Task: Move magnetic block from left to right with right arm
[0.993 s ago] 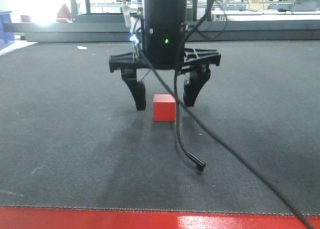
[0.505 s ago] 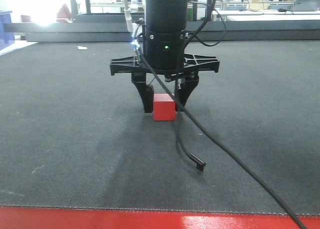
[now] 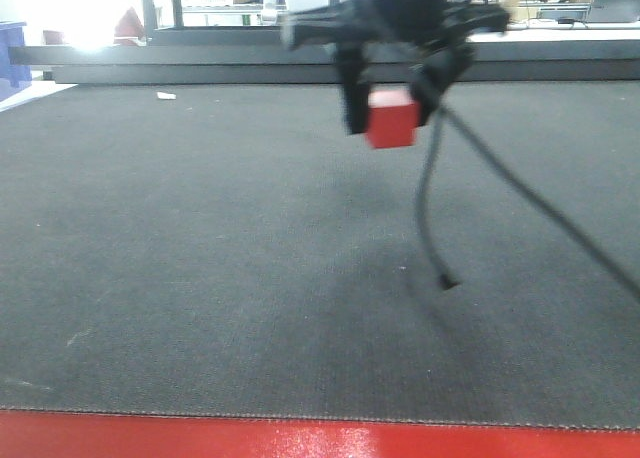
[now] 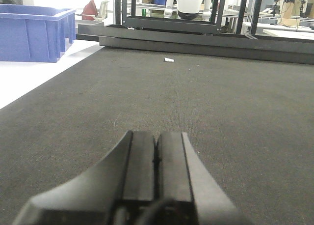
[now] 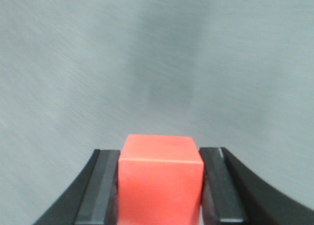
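Note:
The magnetic block, a small plain red cube, hangs well above the dark grey mat, clamped between the two dark fingers of my right gripper. From the right wrist the block fills the gap of the gripper, both pads pressed against its sides. The right arm is blurred at the top of the front view, its black cable dangling below. My left gripper is shut with nothing in it, high over the mat.
A blue bin stands off the mat at the far left. A small white scrap lies on the mat's far left part. A dark rail borders the far edge; a red strip runs along the front edge.
My right gripper closed on the block on the mat, then rose with it and shifted to the right in the front view. The cable swung along.

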`<state>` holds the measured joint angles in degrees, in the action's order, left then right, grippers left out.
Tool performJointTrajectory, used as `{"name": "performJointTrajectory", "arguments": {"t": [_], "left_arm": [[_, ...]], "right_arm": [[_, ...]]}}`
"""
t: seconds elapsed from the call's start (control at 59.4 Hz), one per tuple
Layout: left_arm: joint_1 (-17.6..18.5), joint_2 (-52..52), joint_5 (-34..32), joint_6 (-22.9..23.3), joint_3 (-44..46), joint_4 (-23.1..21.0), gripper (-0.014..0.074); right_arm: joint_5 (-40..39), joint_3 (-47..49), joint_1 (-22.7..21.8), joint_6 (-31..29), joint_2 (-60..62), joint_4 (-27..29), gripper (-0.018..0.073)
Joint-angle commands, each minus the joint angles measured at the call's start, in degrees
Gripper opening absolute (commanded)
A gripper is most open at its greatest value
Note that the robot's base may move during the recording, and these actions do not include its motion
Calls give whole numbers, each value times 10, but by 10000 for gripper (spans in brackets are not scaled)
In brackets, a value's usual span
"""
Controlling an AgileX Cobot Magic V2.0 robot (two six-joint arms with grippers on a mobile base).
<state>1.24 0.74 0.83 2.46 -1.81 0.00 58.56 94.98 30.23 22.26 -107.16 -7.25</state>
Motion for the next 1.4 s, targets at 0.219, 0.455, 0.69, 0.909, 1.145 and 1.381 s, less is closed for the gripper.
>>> {"name": "performJointTrajectory", "arguments": {"t": [0.219, 0.455, 0.69, 0.909, 1.145, 1.381], "left_arm": [[3, 8, -52, 2, -5, 0, -116], [3, 8, -52, 2, -5, 0, -116], [3, 8, -52, 2, -5, 0, -116], [3, 8, -52, 2, -5, 0, -116], [3, 8, -52, 2, -5, 0, -116], [3, 8, -52, 2, -5, 0, -116]], "right_arm": [[-152, -231, -102, -46, 224, -8, 173], [-213, -408, -175, -88, 373, -8, 173], [-241, -541, -201, -109, 532, -8, 173], [-236, -603, -201, -109, 696, -8, 173], [-216, -618, -201, -109, 881, -8, 173], [-211, -618, -201, -109, 1012, -8, 173]]}}
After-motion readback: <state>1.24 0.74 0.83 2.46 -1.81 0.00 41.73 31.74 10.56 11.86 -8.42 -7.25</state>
